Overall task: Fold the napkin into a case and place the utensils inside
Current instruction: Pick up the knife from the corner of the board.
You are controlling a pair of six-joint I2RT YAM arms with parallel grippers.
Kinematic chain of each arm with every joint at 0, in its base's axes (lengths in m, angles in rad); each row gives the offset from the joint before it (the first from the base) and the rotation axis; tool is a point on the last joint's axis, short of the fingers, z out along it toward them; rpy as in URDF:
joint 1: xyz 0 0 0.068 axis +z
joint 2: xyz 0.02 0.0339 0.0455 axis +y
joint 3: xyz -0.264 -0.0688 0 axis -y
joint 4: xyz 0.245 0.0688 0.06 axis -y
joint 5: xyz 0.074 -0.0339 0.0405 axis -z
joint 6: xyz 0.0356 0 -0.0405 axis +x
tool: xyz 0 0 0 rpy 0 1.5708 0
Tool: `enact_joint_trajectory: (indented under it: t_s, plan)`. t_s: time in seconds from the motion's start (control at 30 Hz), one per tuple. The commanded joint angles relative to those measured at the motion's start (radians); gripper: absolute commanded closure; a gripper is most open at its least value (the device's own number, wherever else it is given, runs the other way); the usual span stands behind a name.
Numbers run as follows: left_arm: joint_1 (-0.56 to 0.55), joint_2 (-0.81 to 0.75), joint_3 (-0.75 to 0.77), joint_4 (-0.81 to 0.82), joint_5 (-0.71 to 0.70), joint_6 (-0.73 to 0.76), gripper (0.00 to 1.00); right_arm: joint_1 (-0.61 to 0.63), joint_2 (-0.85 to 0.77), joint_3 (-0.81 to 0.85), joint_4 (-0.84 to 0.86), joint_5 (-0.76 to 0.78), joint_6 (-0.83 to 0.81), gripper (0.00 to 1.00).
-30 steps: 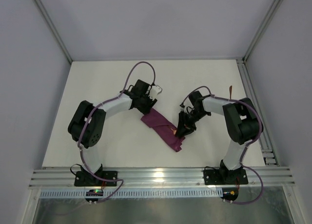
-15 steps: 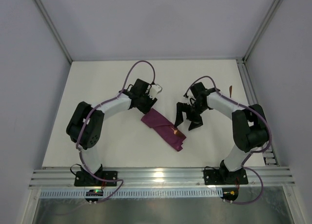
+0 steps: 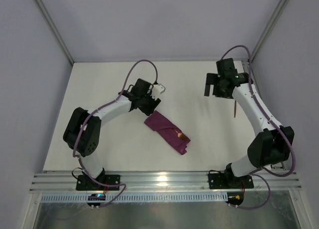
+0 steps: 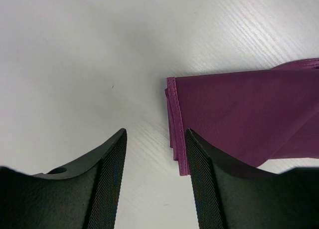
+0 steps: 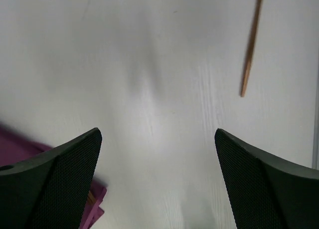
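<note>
The folding is judged to be finished: the napkin is seen as a narrow plum-purple case (image 3: 166,130), laid slantwise near the middle of the bench (image 3: 99,89), a little toward the near edge. A short copper-brown end (image 3: 181,135) is seen at the case's near end, and it is taken to be the first utensil already slipped inside. How much of it is covered cannot be told from so small a view. Nothing else is seen in the case.

The step in hand is judged to be the fetching of the second utensil (image 5: 250,49), a slim copper-brown stick lying bare on the bench close to the right edge, well apart from the case. Whether it is the fork or the knife cannot be made out.

The right pincer (image 5: 158,134) is held above the far right part of the bench with its jaws spread wide and nothing between them. The second utensil lies ahead of it and off to one side, not yet between the jaws.

The left pincer (image 4: 155,139) is poised at the far end of the case, jaws partly apart. The stitched hem of the cloth lies just beside one finger, and no clamping on it is seen.

For the next move, the right pincer would need to be centred across the thin handle, lowered until the fingertips meet the bench, and closed. A flat, slim handle may slip out of the grip. The case mouth may have to be held open by the left pincer for insertion.
</note>
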Motion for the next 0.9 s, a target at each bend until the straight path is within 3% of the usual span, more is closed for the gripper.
enact_joint_trajectory:
  t_s: [0.0, 0.03, 0.07, 0.17, 0.47, 0.7, 0.87]
  plan:
    - [0.000, -0.078, 0.037, -0.016, 0.031, 0.007, 0.47, -0.232, 0.048, 0.004, 0.081, 0.115, 0.019, 0.03]
    - [0.000, -0.085, 0.037, -0.022, 0.029, 0.006, 0.47, -0.293, 0.103, 0.004, 0.100, 0.044, 0.034, 0.07]
    - [0.000, -0.096, 0.039, -0.038, 0.032, 0.009, 0.46, -0.340, 0.132, 0.006, 0.121, -0.102, 0.030, 0.25]
    - [0.000, -0.138, 0.034, -0.071, 0.032, 0.021, 0.45, -0.460, 0.243, 0.041, 0.175, -0.226, 0.039, 0.41]
    - [0.000, -0.187, 0.053, -0.133, 0.058, 0.044, 0.43, -0.508, 0.545, 0.242, 0.106, -0.188, -0.065, 0.42]
    - [0.000, -0.179, 0.062, -0.151, 0.083, 0.048, 0.43, -0.509, 0.636, 0.271, 0.108, -0.151, -0.058, 0.45]
    - [0.000, -0.181, 0.062, -0.154, 0.084, 0.050, 0.43, -0.509, 0.639, 0.259, 0.106, -0.202, -0.050, 0.67]
